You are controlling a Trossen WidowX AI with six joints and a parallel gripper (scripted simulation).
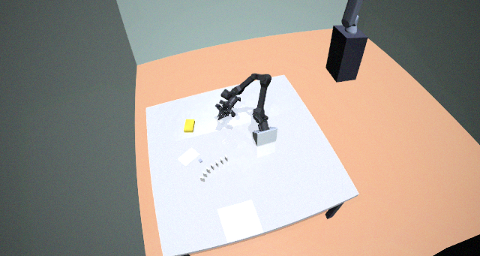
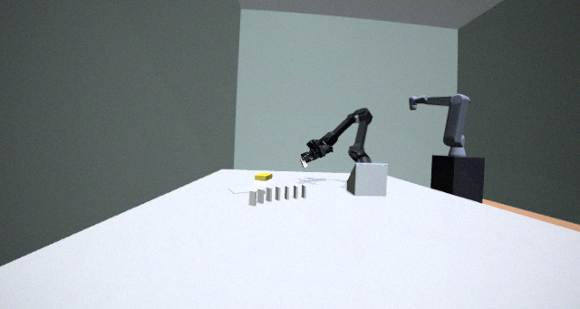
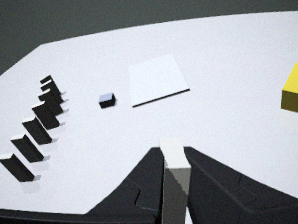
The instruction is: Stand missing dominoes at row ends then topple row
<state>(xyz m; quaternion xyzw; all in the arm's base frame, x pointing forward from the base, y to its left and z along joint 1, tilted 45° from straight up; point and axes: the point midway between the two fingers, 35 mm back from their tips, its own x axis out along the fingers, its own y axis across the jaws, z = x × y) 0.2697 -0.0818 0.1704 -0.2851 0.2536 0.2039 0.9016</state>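
Several pale dominoes (image 1: 212, 167) (image 2: 277, 193) (image 3: 37, 131) stand upright in a slightly curved, evenly spaced row; in the wrist view they are at the left. My gripper (image 1: 220, 117) (image 2: 304, 161) (image 3: 169, 156) is shut on a pale domino (image 2: 304, 164) (image 3: 177, 175), which sticks out past the fingertips. The gripper is tilted and held above the back part of the table, well away from the row and not touching it. The upper part of the held domino is visible between the fingers. I see no other loose domino.
A small blue-grey cube (image 1: 200, 161) (image 3: 106, 101) lies between the row and a flat white tile (image 1: 189, 156) (image 3: 157, 80). A yellow block (image 1: 189, 125) (image 2: 263, 177) (image 3: 290, 101) lies farther back. The arm's grey base block (image 1: 265, 137) (image 2: 372, 180) stands right of the row.
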